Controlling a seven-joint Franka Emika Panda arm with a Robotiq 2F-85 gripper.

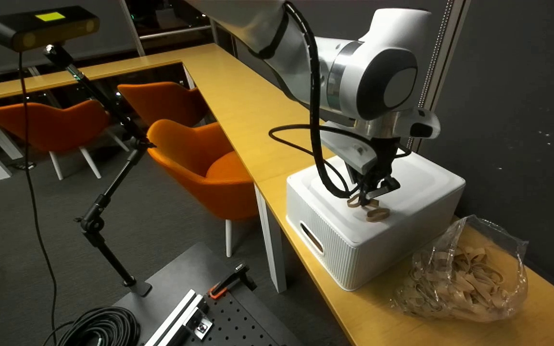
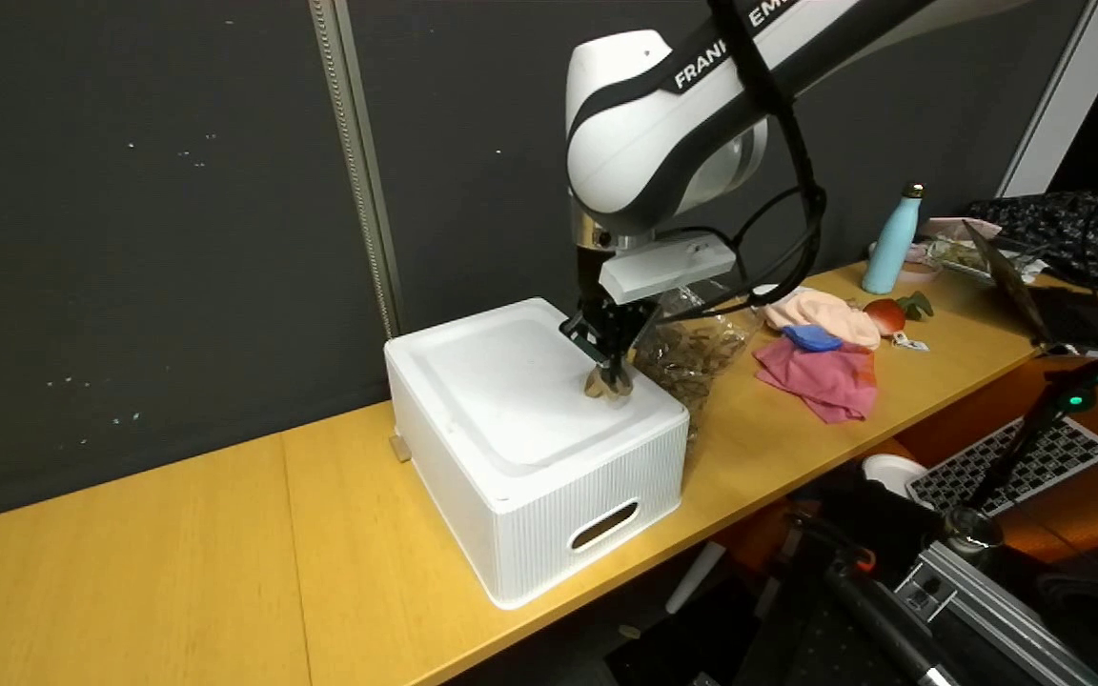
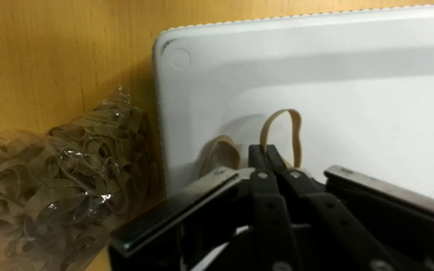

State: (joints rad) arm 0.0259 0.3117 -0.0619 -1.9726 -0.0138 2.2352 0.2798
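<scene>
Pinching one tan rubber band (image 3: 296, 139) by the side of its loop, the gripper (image 3: 265, 152) has its two fingers pressed together, only the thin strand lying between the tips. The loop stands out past them toward one o'clock in the wrist view, over the top of the white box (image 3: 352, 105); whether its underside touches that surface is hard to tell. A second band (image 3: 229, 150), also looped, rests on the top near the tips, at nine o'clock. The box's rounded corner lies between ten and eleven.

Just beside the box, between eight and nine o'clock in that view, sits a clear plastic bag (image 3: 116, 99) filled with bands (image 3: 57, 197) of the same tan. In an exterior view it is at four o'clock from the fingertips, on the wooden table (image 1: 368, 307), while the ribbed end of the box, with its oval hand slot (image 1: 311, 238), faces eight. The white arm (image 1: 392, 62) is overhead at twelve o'clock.

Farther away in that view, an orange chair (image 1: 214, 194) stands at nine o'clock and a black camera (image 1: 41, 29) on a jointed stand (image 1: 118, 179) at ten. In an exterior view, a pink cloth (image 2: 821, 381) lies at three o'clock on the table, with a light blue bottle (image 2: 892, 243) beyond it toward two.
</scene>
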